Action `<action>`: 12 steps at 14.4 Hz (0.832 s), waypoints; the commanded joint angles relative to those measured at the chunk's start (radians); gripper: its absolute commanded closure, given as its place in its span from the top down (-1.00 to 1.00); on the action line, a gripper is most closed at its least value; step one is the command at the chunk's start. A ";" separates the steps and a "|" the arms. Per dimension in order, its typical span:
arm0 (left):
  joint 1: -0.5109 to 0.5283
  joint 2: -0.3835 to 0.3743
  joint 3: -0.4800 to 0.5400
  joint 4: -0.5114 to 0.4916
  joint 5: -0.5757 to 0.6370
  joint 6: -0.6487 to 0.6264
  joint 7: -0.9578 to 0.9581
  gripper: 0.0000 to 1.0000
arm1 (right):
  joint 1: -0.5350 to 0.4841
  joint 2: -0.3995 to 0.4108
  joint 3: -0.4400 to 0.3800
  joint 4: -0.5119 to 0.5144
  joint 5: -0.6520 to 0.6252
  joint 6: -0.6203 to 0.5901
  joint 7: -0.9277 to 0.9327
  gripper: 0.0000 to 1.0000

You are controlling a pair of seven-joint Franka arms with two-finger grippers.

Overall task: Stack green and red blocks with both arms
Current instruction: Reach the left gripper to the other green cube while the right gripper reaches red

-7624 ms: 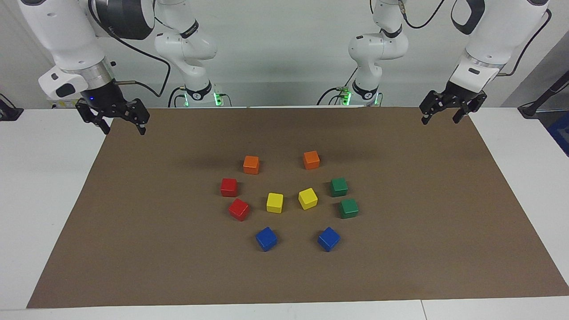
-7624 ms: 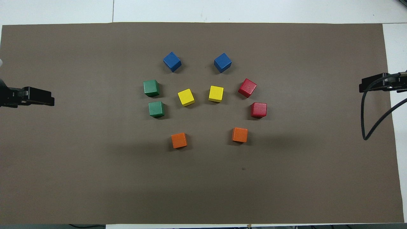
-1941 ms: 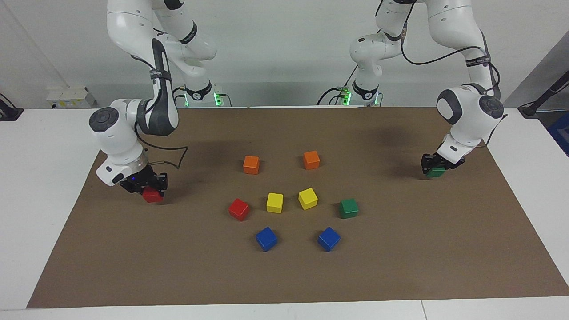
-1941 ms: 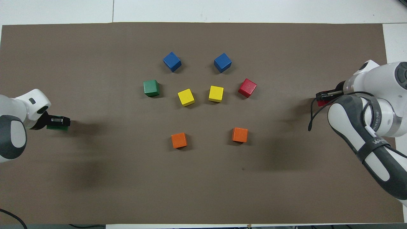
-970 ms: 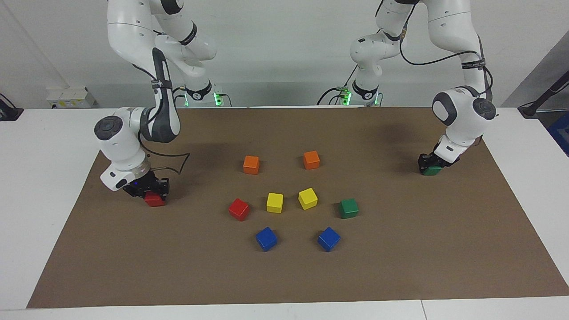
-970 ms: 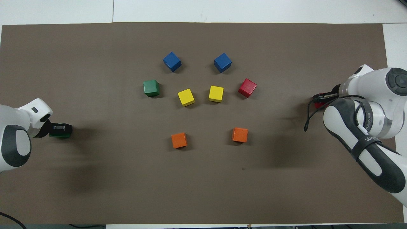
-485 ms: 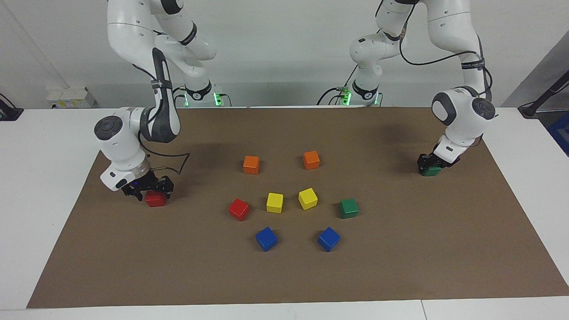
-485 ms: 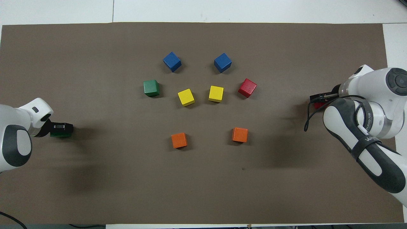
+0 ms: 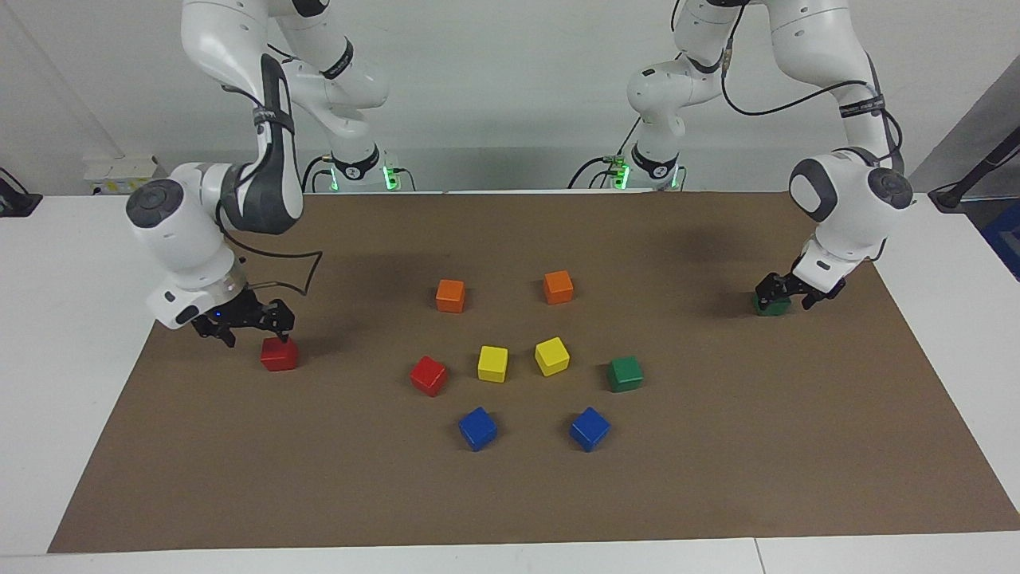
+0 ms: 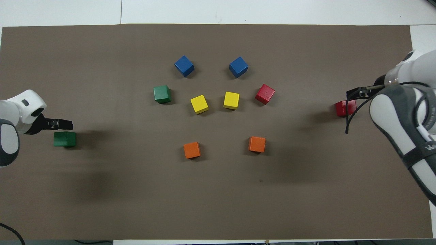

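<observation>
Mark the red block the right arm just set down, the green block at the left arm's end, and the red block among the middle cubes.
set-down red block [image 9: 279, 355], facing view, front face
end green block [image 10: 64, 139], overhead view, top face
middle red block [image 9: 429, 375], facing view, top face

Two fixed cameras cover the scene. The facing view looks from high across the surface [image 9: 72, 319] toward the robots, whose bases and upper arms stand at its top against a pale wall; the whole brown mat [image 9: 717, 478] fits in it, seen at a slant from some way off. The overhead view looks steeply down from above the robots' own end, so the arms enter at its left and right edges and the mat nearly fills the picture. The two views are half a turn apart. Both share the mat, the ring of coloured cubes [image 10: 231, 100] at its middle and the two outlying cubes near its ends.
</observation>
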 commanded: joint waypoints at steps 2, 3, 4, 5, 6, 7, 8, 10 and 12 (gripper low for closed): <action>-0.103 0.079 0.007 0.252 -0.016 -0.170 -0.020 1.00 | 0.056 0.090 0.019 0.304 0.018 -0.253 0.134 1.00; -0.146 0.088 0.008 0.283 -0.013 -0.174 -0.072 1.00 | 0.098 0.112 0.019 0.344 0.007 -0.294 0.192 1.00; -0.198 0.102 0.010 0.307 -0.013 -0.171 -0.152 1.00 | 0.147 0.127 0.019 0.375 0.003 -0.313 0.258 1.00; -0.236 0.108 0.010 0.326 -0.013 -0.172 -0.233 1.00 | 0.200 0.137 0.018 0.389 -0.001 -0.301 0.325 1.00; -0.273 0.120 0.008 0.352 -0.014 -0.172 -0.293 1.00 | 0.239 0.150 0.018 0.392 -0.001 -0.272 0.393 1.00; -0.305 0.128 0.007 0.373 -0.016 -0.177 -0.321 1.00 | 0.265 0.161 0.018 0.394 0.001 -0.238 0.451 1.00; -0.338 0.140 0.007 0.396 -0.019 -0.178 -0.350 1.00 | 0.291 0.172 0.019 0.394 -0.001 -0.198 0.512 1.00; -0.414 0.204 0.010 0.482 -0.034 -0.219 -0.419 1.00 | 0.334 0.204 0.018 0.394 -0.004 -0.157 0.612 1.00; -0.457 0.264 0.010 0.562 -0.032 -0.255 -0.481 1.00 | 0.353 0.235 0.018 0.394 -0.001 -0.153 0.716 1.00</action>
